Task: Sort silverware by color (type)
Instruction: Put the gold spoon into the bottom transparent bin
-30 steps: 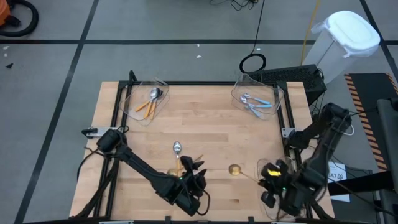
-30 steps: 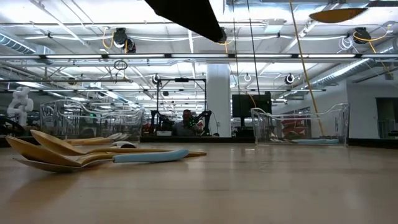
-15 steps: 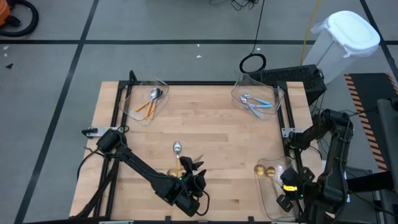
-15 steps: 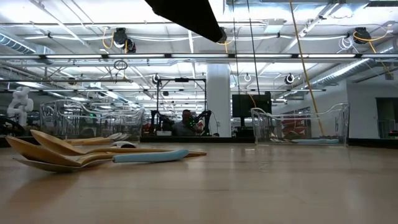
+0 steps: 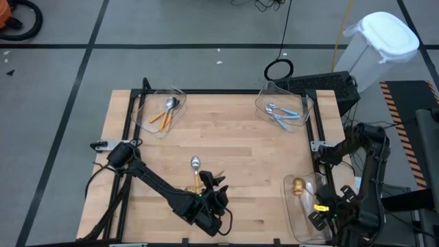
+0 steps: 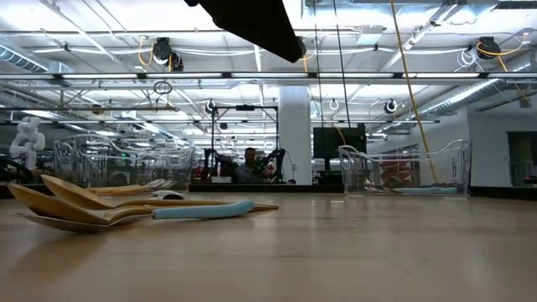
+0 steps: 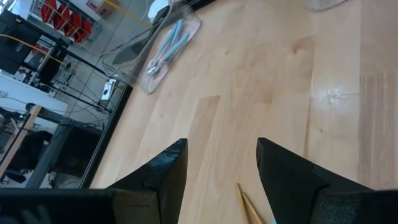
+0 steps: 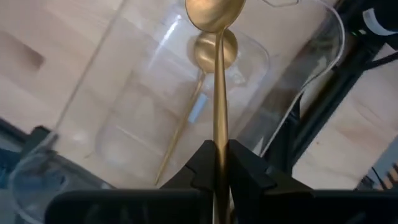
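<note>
My right gripper point(image 5: 317, 204) is shut on an all-gold spoon point(image 5: 300, 185), whose bowl is over the clear bin point(image 5: 295, 216) at the table's near right corner. Another gold spoon point(image 8: 215, 48) lies in that bin. My left gripper point(image 5: 214, 186) hovers open over a small pile of spoons point(image 5: 199, 181) near the near edge. A gold handle tip point(image 7: 247, 204) shows between its fingers. The low view shows gold spoons point(image 6: 75, 205) and a blue-handled one point(image 6: 201, 210) lying flat in that pile. A silver-bowled spoon point(image 5: 195, 162) lies just beyond it. My right gripper pinches the gold spoon's handle point(image 8: 219, 134) between its two fingers, which lie along it. The spoon sticks out forward, lifted clear, with its bowl point(image 8: 214, 12) out front above the bin's floor.
Orange-handled spoons point(image 5: 164, 113) lie in the clear bin at the far left, blue-handled ones point(image 5: 281, 113) in the clear bin at the far right point(image 7: 163, 50). Bare wood fills the table's middle. A black frame runs along the table's edges, and a white waste bin point(image 5: 381, 44) stands beyond the far right corner.
My right gripper has carried the gold spoon from over the table's near middle toward the right edge, and its bowl now hangs over the near right bin. The spoon has left the low view's top right corner.
</note>
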Motion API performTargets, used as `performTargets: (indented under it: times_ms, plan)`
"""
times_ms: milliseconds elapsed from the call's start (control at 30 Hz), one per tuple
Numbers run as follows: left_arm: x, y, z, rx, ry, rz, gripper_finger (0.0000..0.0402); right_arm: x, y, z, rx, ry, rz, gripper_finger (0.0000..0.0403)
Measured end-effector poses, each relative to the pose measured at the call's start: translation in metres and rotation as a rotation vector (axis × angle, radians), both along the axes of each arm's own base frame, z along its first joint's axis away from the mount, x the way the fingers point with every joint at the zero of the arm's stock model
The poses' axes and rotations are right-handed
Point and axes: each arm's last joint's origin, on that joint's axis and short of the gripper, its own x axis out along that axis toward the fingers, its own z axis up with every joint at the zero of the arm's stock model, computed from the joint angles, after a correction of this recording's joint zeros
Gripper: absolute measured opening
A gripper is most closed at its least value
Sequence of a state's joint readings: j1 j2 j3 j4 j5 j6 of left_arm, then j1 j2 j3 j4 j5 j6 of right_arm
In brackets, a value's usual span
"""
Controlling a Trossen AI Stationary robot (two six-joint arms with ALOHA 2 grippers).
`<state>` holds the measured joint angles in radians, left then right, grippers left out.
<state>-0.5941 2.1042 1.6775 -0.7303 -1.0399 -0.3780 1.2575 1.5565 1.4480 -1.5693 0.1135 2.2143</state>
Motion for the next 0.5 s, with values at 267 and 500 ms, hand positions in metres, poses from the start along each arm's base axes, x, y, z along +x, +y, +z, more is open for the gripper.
performTargets:
  times_ms: [267,500]
  plan:
    - [0.0,-0.001,0.0,-0.003,-0.003,0.0,0.0191,0.008,0.013,-0.02,-0.049,0.085,-0.037,0.0026]
    - [0.001,-0.001,0.0,-0.009,-0.01,0.0,0.0191,0.016,0.024,-0.037,-0.087,0.105,-0.031,0.0045]
